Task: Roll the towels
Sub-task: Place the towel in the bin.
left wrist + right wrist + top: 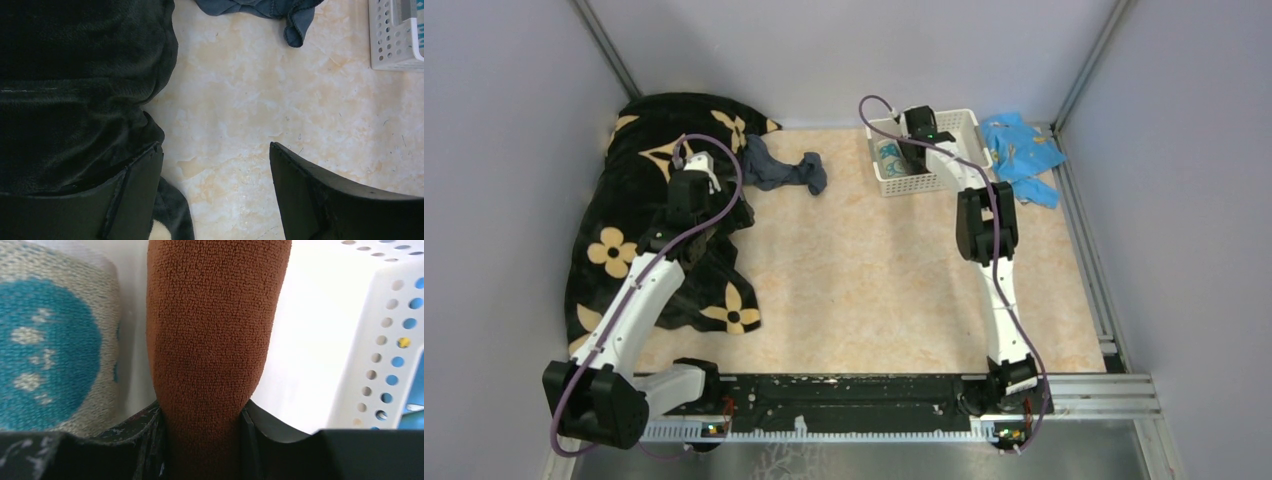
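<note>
My right gripper [202,412] is shut on the rolled rust-brown towel [212,330], holding it inside the white basket [385,355]. Beside it on the left lies the rolled teal-and-white towel [50,345], also seen in the basket from above [888,156]. The slate grey-blue towel [786,170] lies crumpled on the table at the back; its edge shows at the top of the left wrist view [270,10]. My left gripper [215,155] hangs open over bare table at the blanket's edge, nothing between its fingers. From above, the right gripper [916,135] reaches into the basket [964,125].
A big black blanket with tan flowers [639,220] covers the left side of the table under my left arm. A bright light-blue cloth [1021,155] lies right of the basket. Grey walls and metal rails enclose the table.
</note>
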You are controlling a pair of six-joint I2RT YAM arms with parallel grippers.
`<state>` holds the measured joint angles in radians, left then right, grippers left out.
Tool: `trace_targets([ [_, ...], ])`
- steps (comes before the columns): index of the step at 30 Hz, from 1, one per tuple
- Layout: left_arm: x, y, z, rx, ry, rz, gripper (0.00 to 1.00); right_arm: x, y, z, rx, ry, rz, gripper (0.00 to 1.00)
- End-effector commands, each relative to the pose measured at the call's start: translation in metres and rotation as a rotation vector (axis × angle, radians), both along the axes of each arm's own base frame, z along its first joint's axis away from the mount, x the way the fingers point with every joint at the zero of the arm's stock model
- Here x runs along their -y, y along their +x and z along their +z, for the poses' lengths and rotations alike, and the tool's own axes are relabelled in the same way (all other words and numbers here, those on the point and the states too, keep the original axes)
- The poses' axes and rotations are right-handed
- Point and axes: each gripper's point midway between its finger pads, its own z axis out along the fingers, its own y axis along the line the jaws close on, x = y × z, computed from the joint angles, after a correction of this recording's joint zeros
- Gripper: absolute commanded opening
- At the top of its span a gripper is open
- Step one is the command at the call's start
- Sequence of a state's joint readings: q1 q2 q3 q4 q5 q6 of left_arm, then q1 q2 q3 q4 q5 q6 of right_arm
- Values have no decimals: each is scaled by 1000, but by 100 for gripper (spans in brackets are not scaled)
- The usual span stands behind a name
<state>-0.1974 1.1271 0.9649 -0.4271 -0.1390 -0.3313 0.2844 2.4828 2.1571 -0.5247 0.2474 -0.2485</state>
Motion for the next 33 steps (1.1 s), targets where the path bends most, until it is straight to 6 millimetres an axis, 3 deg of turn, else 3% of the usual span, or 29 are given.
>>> trace_targets([
  [1,-1,0,-4,-7,1,-10,84,-22,-13,7,-76,171,35,29],
  [5,-1,0,-6,-11,-4,-12,84,-27,-19,4,-139,241,30,31],
  [16,0,2,-9,-24,-29,-20,84,-14,-41,0,-225,271,-88,32],
  [26,0,2,-11,-27,-46,-22,84,-33,-50,-7,-294,396,-38,35],
  [33,0,2,-11,-27,-59,-28,84,-33,-55,-9,-312,387,-7,38],
])
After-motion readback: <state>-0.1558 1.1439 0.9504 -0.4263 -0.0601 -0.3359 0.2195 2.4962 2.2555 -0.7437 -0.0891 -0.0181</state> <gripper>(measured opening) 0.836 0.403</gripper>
